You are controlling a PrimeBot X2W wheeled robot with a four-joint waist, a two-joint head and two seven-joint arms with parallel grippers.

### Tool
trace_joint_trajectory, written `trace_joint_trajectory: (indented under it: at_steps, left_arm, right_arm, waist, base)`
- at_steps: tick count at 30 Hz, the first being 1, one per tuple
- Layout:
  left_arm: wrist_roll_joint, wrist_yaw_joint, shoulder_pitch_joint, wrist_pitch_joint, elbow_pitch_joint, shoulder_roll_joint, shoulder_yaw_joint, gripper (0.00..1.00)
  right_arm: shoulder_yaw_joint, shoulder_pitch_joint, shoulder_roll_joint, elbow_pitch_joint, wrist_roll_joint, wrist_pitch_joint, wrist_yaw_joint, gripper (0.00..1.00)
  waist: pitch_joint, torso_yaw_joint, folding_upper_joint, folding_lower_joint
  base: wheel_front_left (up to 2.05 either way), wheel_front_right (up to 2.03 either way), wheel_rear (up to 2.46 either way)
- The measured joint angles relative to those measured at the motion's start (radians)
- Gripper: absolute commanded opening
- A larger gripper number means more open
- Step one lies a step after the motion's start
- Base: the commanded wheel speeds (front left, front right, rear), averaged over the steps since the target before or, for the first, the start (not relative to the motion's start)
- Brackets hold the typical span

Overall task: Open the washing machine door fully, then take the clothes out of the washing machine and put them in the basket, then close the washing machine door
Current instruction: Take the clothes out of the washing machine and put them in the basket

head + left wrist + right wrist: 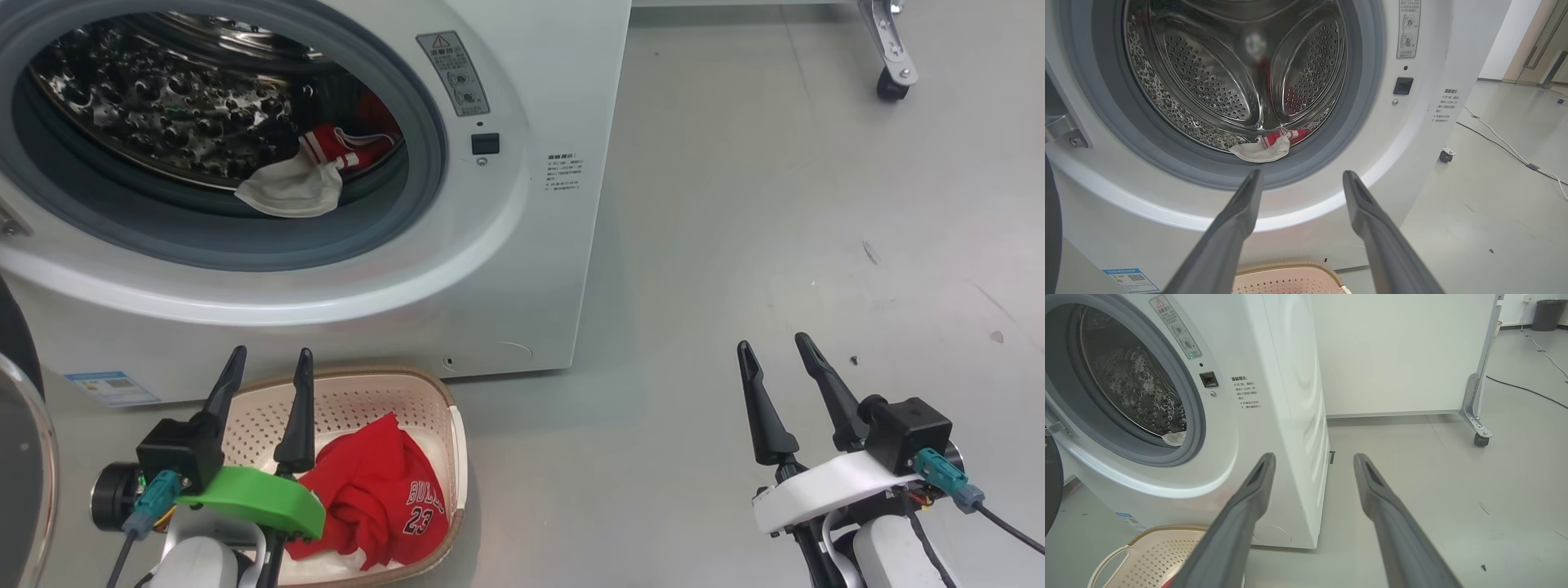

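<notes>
W/m door [16, 457] is swung wide, only its rim & glass at the head view's left edge, so the drum mouth [204, 245] is free to reach into. Red jersey [375, 490] already lies in the basket [454, 425], which sits on the floor [735, 204] against the washing machine [490, 269] front, right under the mouth, giving a short drop for each piece. Left inside: whitish cloth [290, 189] draped over the mouth's front lip, red garment [347, 147] just behind it; poss. more further back, too dark to tell. Left gripper [272, 351] hovers over the basket, fingers spread, holding nothing. Right gripper [773, 340] hangs over bare floor well to the right, also spread & empty.
</notes>
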Motion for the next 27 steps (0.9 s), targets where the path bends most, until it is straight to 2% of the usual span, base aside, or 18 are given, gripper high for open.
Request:
trace_joint_trajectory:
  at_steps: [12,18,27]
  left_arm:
    - [0.027,0.005,-0.031,0.016,-0.047,0.022,-0.008,1.0]
    - [0.056,0.01,-0.12,0.061,-0.068,0.079,0.009,1.0]
    - [0.025,0.01,-0.294,0.176,-0.051,0.119,0.067,1.0]
  right_arm:
    - [0.021,-0.006,0.002,-0.016,0.0,0.0,0.0,1.0]
    - [0.036,-0.034,0.003,-0.029,0.0,0.0,0.0,1.0]
    - [0.052,-0.095,0.003,-0.042,0.002,0.0,0.0,1.0]
  waist:
    - [0.11,-0.023,0.0,0.0]
    - [0.187,-0.041,0.0,0.0]
    - [0.298,-0.084,0.0,0.0]
  base:
    - [0.0,0.0,0.0]
    - [0.0,0.0,0.0]
    - [0.0,0.0,0.0]
